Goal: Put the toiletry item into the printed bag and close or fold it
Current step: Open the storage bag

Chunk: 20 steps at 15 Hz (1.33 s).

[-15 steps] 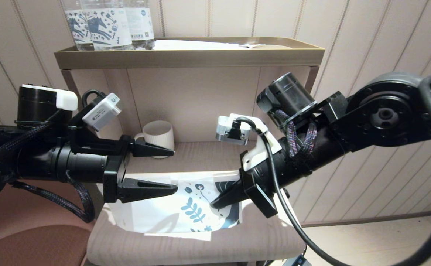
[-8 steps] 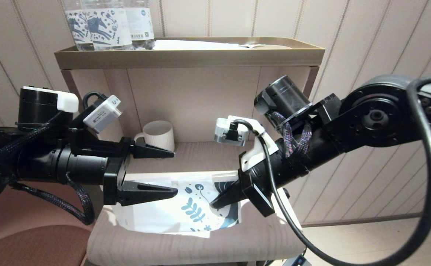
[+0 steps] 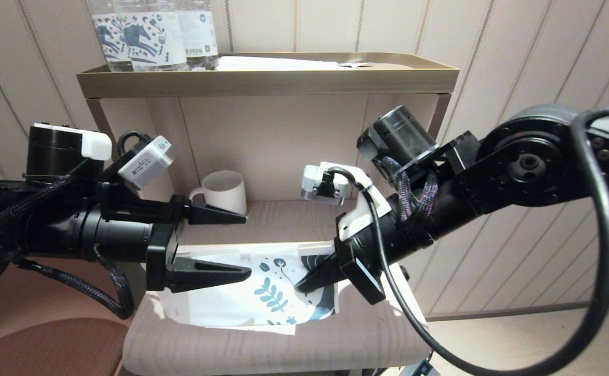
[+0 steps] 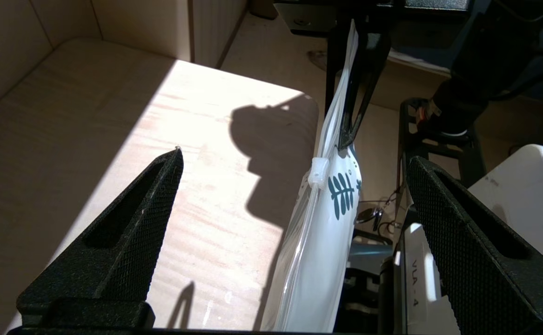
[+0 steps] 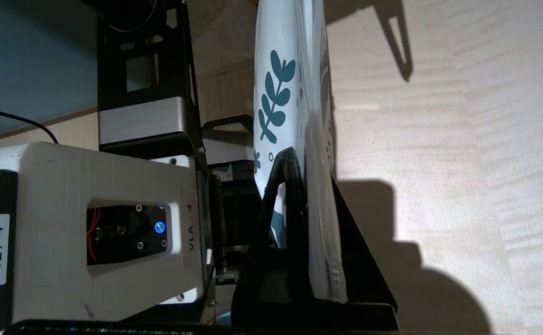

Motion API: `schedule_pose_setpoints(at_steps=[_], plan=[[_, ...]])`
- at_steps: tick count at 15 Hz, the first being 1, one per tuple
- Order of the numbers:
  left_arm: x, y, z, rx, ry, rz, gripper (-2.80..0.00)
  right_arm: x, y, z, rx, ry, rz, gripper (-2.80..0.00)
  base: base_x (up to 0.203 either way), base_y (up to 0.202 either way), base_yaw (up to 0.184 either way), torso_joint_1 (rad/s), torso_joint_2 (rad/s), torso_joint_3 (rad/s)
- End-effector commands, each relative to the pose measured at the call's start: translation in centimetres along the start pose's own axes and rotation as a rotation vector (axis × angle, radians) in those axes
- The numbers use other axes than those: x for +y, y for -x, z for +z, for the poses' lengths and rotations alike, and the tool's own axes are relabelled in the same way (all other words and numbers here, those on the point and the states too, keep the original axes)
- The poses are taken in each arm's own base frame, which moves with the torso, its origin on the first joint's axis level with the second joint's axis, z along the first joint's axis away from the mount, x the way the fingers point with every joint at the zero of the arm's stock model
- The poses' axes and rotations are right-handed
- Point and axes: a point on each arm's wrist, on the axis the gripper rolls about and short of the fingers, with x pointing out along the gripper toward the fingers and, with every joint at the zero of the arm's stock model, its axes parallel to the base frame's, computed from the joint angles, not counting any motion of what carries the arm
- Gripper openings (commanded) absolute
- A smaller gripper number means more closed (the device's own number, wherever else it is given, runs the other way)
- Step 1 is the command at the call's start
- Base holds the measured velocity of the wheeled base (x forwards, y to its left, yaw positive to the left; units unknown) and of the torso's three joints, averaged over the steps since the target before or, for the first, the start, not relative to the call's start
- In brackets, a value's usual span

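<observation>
Slightly leftward now: printed bag (image 3: 241, 297), right gripper (image 3: 304, 284).

The bag (image 3: 262, 292) hangs over the shelf's (image 3: 283, 219) front edge, clamped at its printed end by the right pincer (image 3: 304, 284). The left pincer (image 3: 244, 243) gapes around the bag's other end, touching nothing. Behind the bag the shelf lies bare up to the mug (image 3: 224, 190) in its back left corner.

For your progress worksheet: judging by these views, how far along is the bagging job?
Done: the right gripper has the printed bag pinched and lifted off the shelf. In hand: the left gripper, fingers apart, straddles the zip slider. Left: closing it; no toiletry item is visible.
</observation>
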Motion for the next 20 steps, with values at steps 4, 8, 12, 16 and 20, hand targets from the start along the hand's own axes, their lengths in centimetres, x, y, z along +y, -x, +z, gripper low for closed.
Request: schedule_pose_setpoints(at_steps=[4,8,12,16,20], plan=[[-0.03,-0.08,-0.05,-0.001,-0.001,-0.008,0.00,0.04,-0.02,0.11,-0.003,0.004,0.006,-2.80,0.000,0.000,0.000,0.000,0.00,0.000],[-0.09,-0.07,-0.16,0.001,-0.001,-0.009,-2.80,0.00,-0.04,0.15,-0.003,0.005,0.004,-2.80,0.000,0.000,0.000,0.000,0.00,0.000],[-0.03,-0.09,-0.08,-0.002,-0.006,-0.006,-2.80,-0.05,-0.22,0.11,0.000,0.008,0.008,-2.80,0.000,0.000,0.000,0.000,0.00,0.000],[0.18,-0.21,-0.27,0.001,0.001,-0.009,-2.80,-0.06,-0.30,0.11,0.001,0.009,0.008,-2.80,0.000,0.000,0.000,0.000,0.00,0.000],[0.24,-0.28,-0.26,0.002,0.005,-0.010,-2.80,-0.09,-0.21,0.20,-0.003,0.011,0.005,-2.80,0.000,0.000,0.000,0.000,0.00,0.000]])
